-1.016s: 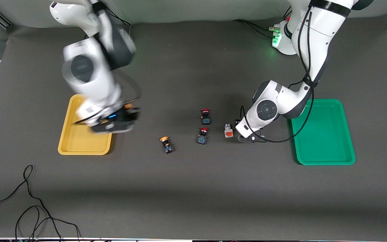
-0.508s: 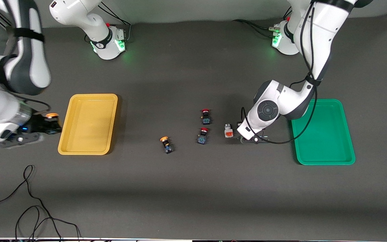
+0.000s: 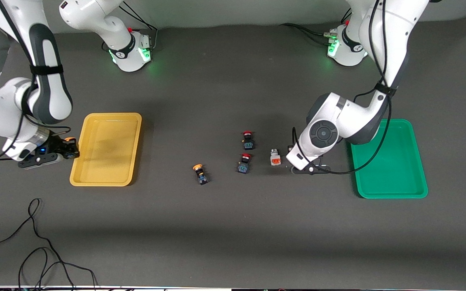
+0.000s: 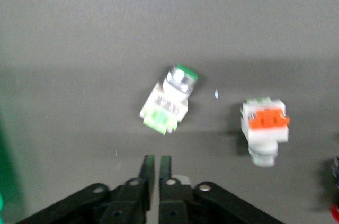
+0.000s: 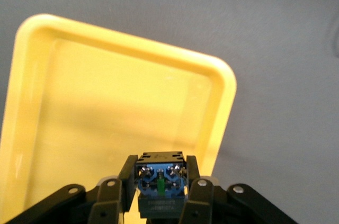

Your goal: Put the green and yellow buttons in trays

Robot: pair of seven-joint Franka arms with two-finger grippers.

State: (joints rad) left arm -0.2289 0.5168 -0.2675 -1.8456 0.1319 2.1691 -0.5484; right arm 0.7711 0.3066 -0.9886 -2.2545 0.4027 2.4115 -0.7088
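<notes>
Left fingers (image 4: 149, 168): pinched nearly together with only a sliver between them and nothing in it, down low over the bench (image 3: 233, 234).
Right fingers (image 5: 128, 173): clamped on the black-and-blue body of a yellow-capped button (image 5: 160, 184), cap pointing away from the wrist. They're hanging just outside the yellow tray.
Green tray (image 3: 390, 161): nothing in it that I can see. It sits close to the left fingers, toward the left arm's end of the bench.
Yellow tray (image 3: 103, 161): also looks bare inside, with its rim right ahead of the right fingers.
Green-capped button (image 4: 169, 99): white body, lying tilted on the bench just ahead of the left fingertips. Not touching them, definitely not held.
White button with orange block (image 4: 265, 128): lies beside the green one and a bit off to one side of the left fingers. I can't make out its cap colour.
Loose yellow-capped button (image 3: 200, 173): on its side mid-bench, well apart from both sets of fingers.
Red-capped buttons (image 3: 248, 139) (image 3: 244, 163): near the left fingers, not part of the job.
Step in hand: looks like the drop-off for the right arm and the pick-up for the left.
Next move, my guess: right fingers need to slide in over the yellow tray before letting go, since they aren't above it yet. Left fingers have to spread, straddle the green button's body, then close properly.
</notes>
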